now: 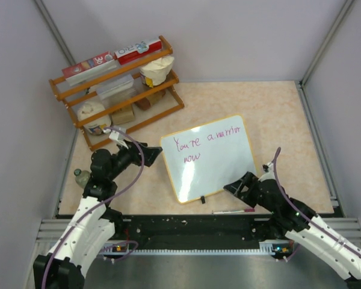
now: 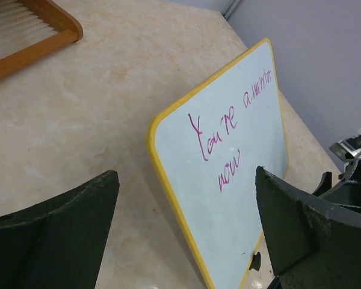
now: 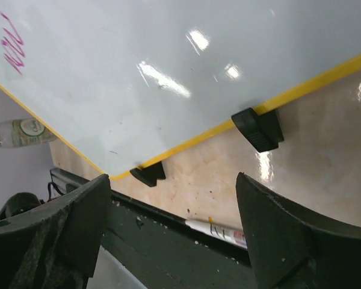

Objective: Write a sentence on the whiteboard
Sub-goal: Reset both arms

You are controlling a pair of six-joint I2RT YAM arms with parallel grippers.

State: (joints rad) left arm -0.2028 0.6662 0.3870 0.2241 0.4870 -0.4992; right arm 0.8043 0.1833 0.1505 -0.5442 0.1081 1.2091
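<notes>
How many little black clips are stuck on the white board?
2. Both sit on the near edge of the flat white yellow-rimmed board: one black clip rightward in the right wrist view, the other black clip left of it. None seems hidden.

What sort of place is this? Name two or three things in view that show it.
Most likely a robot test cell: plain grey partition walls box in a table, a left arm and right arm are bolted at its near edge, and a wooden rack and whiteboard sit as props.
</notes>
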